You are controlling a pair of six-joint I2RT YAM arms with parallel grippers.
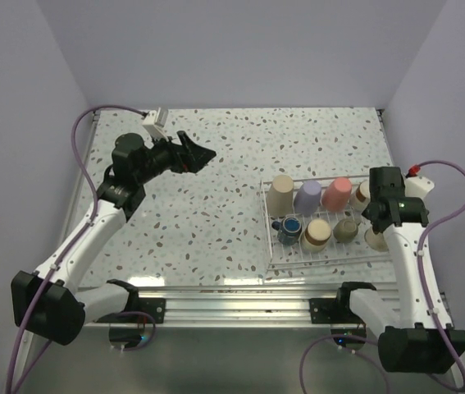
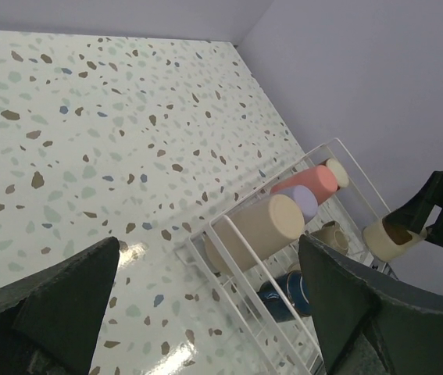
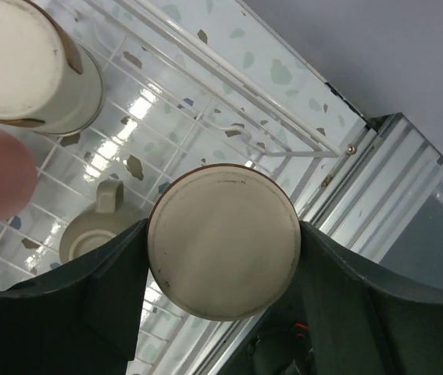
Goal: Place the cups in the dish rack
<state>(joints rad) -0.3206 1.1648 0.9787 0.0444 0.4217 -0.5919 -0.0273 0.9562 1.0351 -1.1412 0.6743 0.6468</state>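
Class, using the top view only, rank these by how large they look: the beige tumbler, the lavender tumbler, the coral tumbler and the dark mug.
1. The beige tumbler, lavender tumbler and coral tumbler look alike, so they are not ranked against each other.
2. The dark mug looks smallest.
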